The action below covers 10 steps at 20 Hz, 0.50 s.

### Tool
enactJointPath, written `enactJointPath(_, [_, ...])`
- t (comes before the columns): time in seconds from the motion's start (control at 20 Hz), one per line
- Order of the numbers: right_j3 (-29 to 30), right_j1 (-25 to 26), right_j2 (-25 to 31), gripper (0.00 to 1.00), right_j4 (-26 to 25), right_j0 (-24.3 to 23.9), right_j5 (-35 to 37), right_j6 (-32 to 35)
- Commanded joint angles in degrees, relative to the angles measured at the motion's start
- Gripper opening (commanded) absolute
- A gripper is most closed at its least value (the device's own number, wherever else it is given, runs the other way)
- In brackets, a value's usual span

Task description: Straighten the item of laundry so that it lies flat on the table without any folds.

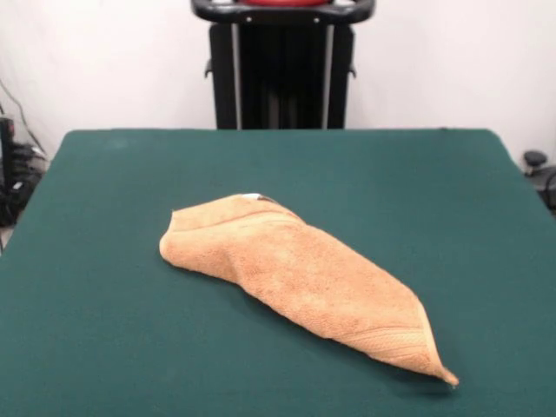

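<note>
The light orange-tan terry towel (300, 274) lies folded over on the dark green table (104, 261), a little left of centre in the front view. It forms a long wedge running from a rounded, bunched end at the left to a pointed corner at the near right (445, 375). A woven border band (395, 337) crosses the pointed end. A small white tag (252, 197) peeks out at the far edge. The gripper is out of view; no arm reaches over the table.
The robot's black pedestal (282, 74) stands behind the table's far edge at top centre. Dark cables and gear sit off the table at the left edge (13, 174), and a small black object at the right edge (534, 161).
</note>
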Motion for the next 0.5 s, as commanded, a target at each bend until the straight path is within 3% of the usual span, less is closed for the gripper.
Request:
enactJointPath(0.05, [11.3, 2.4, -3.5, 1.00, -2.8, -3.9, -9.1, -8.7])
enactJointPath(0.5, [22.5, 8.2, -1.4, 1.00, 1.2, -11.0, -27.9, -13.2])
